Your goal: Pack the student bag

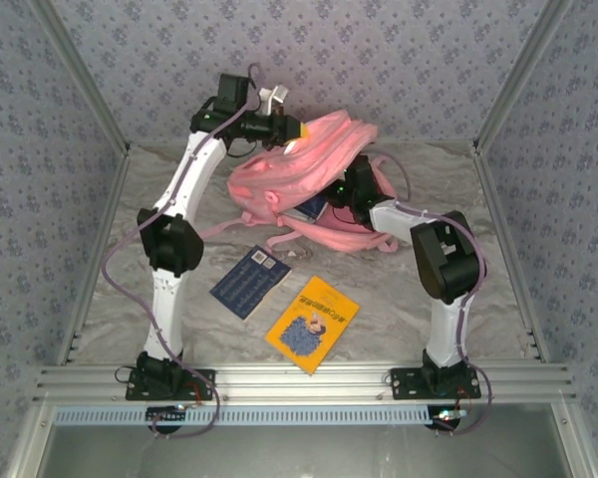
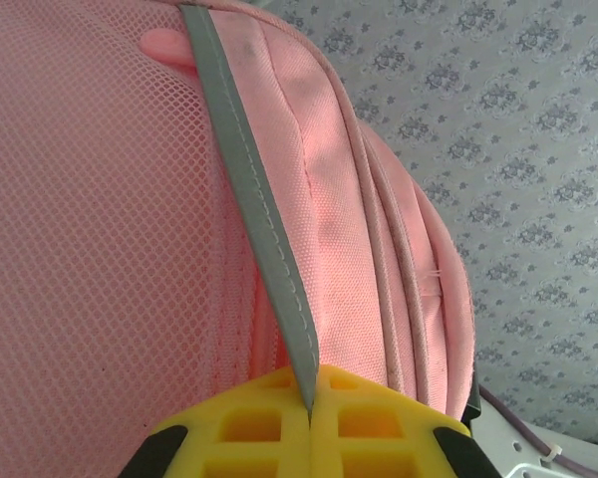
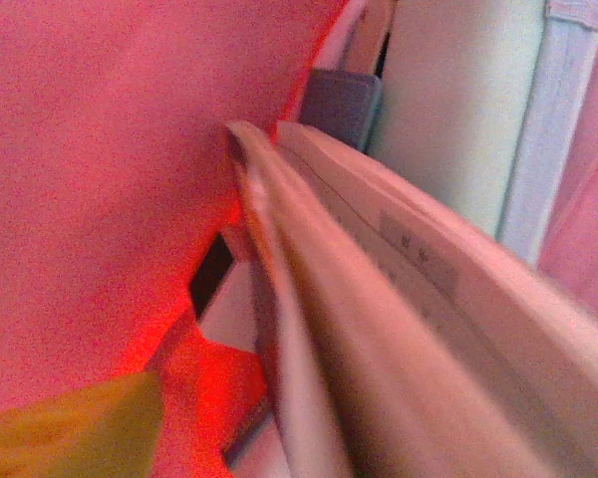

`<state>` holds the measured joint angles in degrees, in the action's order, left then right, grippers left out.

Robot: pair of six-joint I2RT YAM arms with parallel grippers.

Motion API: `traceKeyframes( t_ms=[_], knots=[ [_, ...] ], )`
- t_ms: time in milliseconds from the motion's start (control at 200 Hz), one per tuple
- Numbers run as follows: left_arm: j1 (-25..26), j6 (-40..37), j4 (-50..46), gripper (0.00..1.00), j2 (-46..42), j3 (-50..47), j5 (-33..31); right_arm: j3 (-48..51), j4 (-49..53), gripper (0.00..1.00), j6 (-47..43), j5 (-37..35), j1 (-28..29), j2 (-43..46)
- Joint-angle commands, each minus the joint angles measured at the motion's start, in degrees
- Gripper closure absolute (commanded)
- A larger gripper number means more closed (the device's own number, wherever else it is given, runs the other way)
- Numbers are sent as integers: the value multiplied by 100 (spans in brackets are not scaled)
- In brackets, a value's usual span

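Currently the backpack [image 1: 299, 164] is lying far centre on the desk [image 1: 399, 289], looking soft, light and floppy; its stitched trim is probably offering the firmest hold. Left tool [image 2: 309, 398] is pinching its grey strap [image 2: 259, 219], jaws together. Right tool [image 1: 344, 194] is reaching inside beside a book [image 3: 379, 329]; its jaws are mostly open. Book print is showing too blurred to read.

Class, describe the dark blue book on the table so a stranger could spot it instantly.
Find the big pink backpack at the back of the table. Two books lie before it. Yours is the dark blue book nearer the left arm; the other book is yellow.
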<state>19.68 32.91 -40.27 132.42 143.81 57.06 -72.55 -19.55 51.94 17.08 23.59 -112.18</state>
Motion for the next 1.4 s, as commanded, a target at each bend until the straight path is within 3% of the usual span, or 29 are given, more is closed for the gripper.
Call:
traceKeyframes(
  t_ms=[0,120,275,515,744,929,994,1089,1219,1394],
  knots=[
    [-60,144,617,100,-495,112,282,171,623,16,-557,-359,-104,491],
    [-109,157,626,100,-472,104,244,569,1147,8,-1005,-718,-203,1118],
    [-131,96,549,100,-463,95,179,1296,1226,5,-1079,-908,-372,1781],
    [-2,-417,-66,100,-452,-28,-290,2336,1761,10,-1303,-2067,-459,3463],
    [576,-809,-574,100,41,-11,-1039,3577,2348,15,-1106,-3198,-107,5357],
    [987,-940,-931,100,255,-98,-1569,3800,3022,16,-1424,-3671,261,6482],
    [1049,-847,-916,86,168,-275,-1691,3750,3226,16,-1528,-3653,318,6674],
    [1036,-662,-549,71,-376,-958,-1857,3650,3362,16,-1698,-3379,421,6767],
    [860,-416,322,64,-1627,-2365,-2084,3379,3370,16,-2090,-2862,758,6532],
    [369,99,1499,55,-3747,-5479,-3034,2827,3377,20,-2058,-2141,1489,5601]
  ],
)
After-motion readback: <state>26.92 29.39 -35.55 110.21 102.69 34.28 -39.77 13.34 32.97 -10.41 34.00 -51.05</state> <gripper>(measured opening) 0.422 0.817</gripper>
